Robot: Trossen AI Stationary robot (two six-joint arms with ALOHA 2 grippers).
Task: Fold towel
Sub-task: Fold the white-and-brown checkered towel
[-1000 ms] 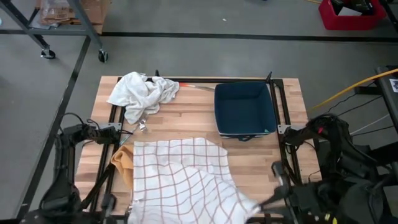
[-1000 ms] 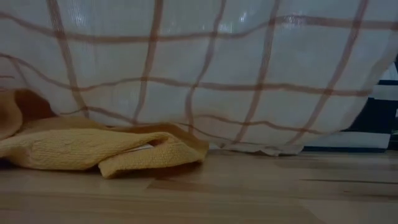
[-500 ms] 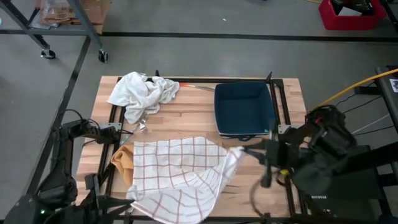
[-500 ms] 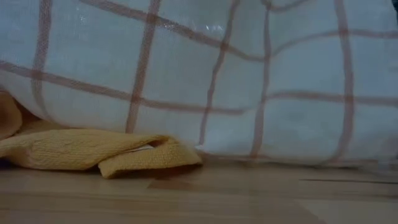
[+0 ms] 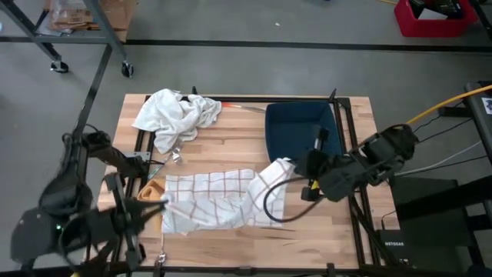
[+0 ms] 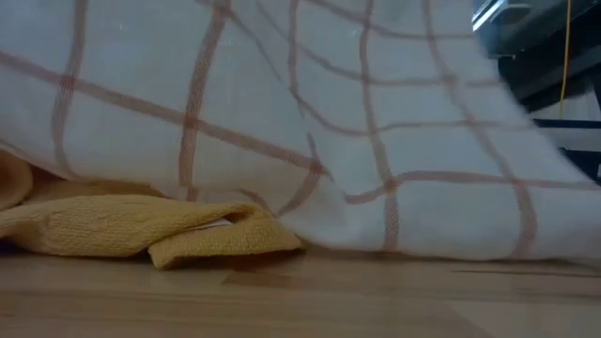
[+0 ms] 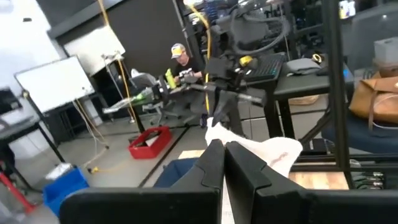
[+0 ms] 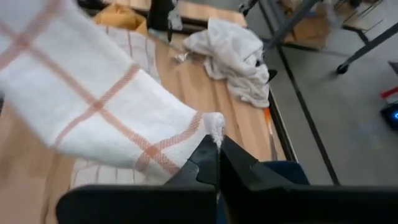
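Checked towel (image 5: 219, 200) lies long axis left-right across the table's near half, right gripper (image 5: 288, 165) pinching its raised right corner, left gripper (image 5: 157, 201) clamped on the left edge.

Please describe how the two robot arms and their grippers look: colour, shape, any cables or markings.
Both arms are dark, nearly black, with jointed segments. The left gripper and the right gripper each have two flat, dark, tapered fingers. A black cable loops under the right arm, which carries a small yellow mark. The left arm shows a green light.
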